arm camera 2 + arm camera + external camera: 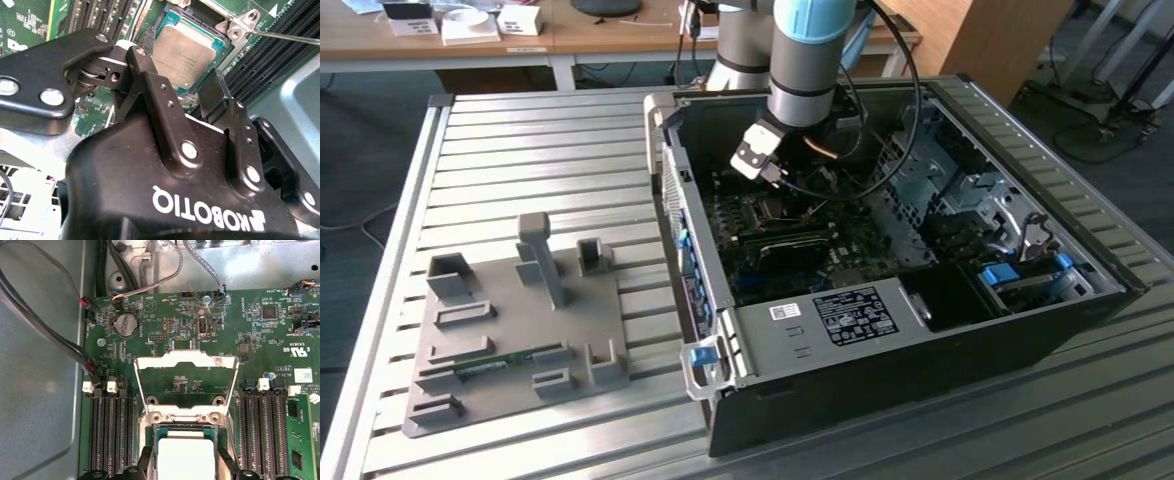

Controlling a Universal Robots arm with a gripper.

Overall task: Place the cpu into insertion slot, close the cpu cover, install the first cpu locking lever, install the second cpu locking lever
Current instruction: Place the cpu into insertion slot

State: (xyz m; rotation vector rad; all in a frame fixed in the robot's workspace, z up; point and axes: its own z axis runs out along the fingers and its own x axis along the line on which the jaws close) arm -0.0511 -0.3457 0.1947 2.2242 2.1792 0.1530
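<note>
The cpu [182, 456] [187, 47], a small square chip with a silvery top, lies flat in the insertion slot on the green motherboard [165, 335]. The cpu cover [186, 360], a silver frame with a square window, stands swung up on its hinge [182, 416] behind the slot. My gripper [184, 466] [177, 75] [767, 168] hovers just over the chip. It is open, with one black finger [145, 460] [142, 65] on each side of the cpu and a small gap to it. A thin metal locking lever [285, 36] sticks out beside the slot.
Black memory slots [110, 430] [260, 425] flank the socket. Cable bundles [50, 335] run along the case wall, and a coin battery [126, 325] sits beyond the cover. The open computer case [720, 330] lies on a slatted table beside a grey fixture plate [507, 330].
</note>
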